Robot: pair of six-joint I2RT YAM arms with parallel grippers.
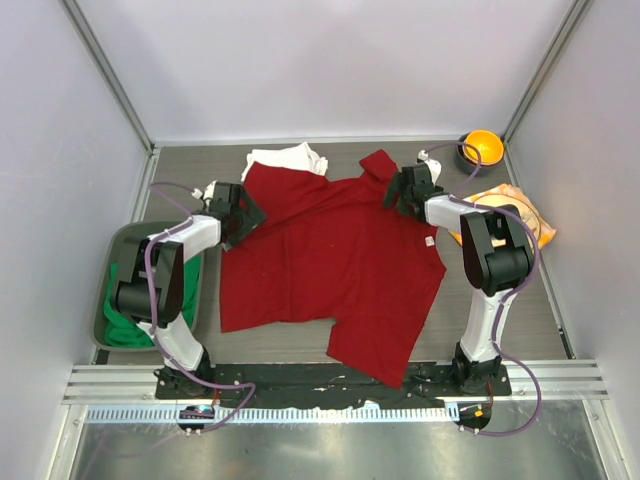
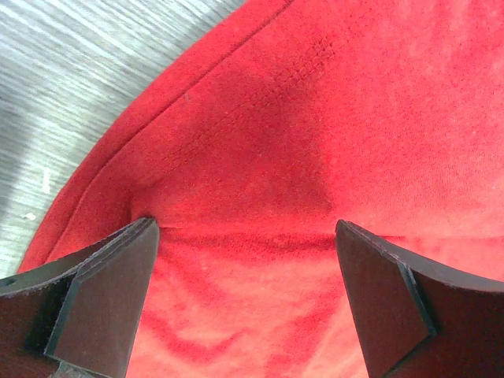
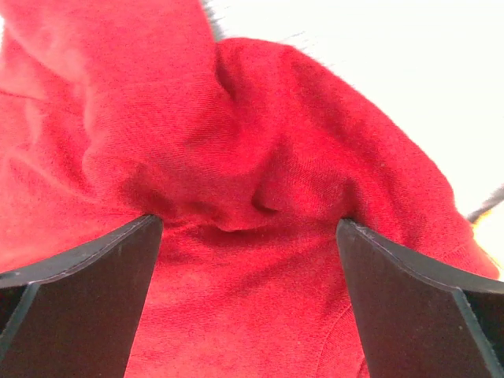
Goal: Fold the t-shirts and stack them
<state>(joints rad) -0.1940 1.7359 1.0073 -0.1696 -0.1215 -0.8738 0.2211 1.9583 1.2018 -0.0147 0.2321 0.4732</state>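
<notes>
Red t-shirt (image 1: 330, 260) lies spread out mid-frame on the surface (image 1: 545, 300). L pincer (image 1: 250, 212) is wide open on its upper left edge. R pincer (image 1: 395, 193) is wide open on its upper right. White t-shirt (image 1: 290, 158) peeks out at the top. Green t-shirt (image 1: 125, 322) is in a bin (image 1: 110, 250), far left.

I'm seeing the red t-shirt (image 1: 330, 270) lying spread open and wrinkled across the table's middle. The white t-shirt (image 1: 290, 158) is peeking out, bunched, from under its far edge, and the green t-shirt (image 1: 118, 325) is sitting crumpled in the grey bin (image 1: 125, 238) at left
</notes>
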